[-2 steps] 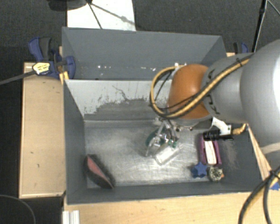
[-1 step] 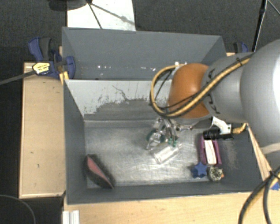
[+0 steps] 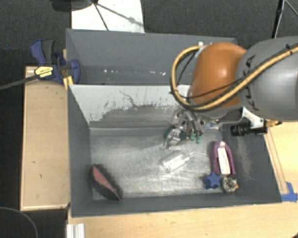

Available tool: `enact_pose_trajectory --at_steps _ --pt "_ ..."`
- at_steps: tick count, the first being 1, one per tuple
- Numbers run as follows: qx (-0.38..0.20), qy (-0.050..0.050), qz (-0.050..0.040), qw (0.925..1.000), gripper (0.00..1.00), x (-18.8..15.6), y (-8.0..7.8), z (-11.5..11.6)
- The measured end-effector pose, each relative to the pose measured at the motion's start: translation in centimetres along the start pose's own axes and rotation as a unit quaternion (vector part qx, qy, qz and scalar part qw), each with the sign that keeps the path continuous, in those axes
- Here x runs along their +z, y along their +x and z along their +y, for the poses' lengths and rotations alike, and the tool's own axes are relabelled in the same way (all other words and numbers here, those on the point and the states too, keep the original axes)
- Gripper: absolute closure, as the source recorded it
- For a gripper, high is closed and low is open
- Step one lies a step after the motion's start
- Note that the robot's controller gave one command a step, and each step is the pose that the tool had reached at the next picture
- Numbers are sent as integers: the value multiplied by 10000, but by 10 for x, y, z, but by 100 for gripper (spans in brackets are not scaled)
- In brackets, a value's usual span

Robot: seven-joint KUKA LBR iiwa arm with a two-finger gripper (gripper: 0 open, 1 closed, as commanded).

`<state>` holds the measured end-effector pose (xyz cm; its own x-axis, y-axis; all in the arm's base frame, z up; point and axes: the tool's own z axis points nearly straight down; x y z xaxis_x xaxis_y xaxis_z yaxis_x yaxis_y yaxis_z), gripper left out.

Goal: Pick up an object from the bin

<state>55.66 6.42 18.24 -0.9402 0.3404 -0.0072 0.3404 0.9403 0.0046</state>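
Observation:
My gripper (image 3: 181, 133) hangs below the orange cover, over the middle right of the bin near the back wall. A clear plastic piece (image 3: 177, 161) lies on the bin floor just in front of and below it. To the right of that lies a purple and white oblong thing (image 3: 222, 158).
A small blue thing (image 3: 212, 181) and a small round dark thing (image 3: 230, 185) lie at the front right. A dark wedge with a pink face (image 3: 104, 181) rests in the front left corner. The arm and its cables hang over the bin's right back part.

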Motion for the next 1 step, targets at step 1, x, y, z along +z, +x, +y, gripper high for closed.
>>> enact_pose_trajectory --at_steps 1 --pt "-355 3 1 9994 100 -67 15 9"
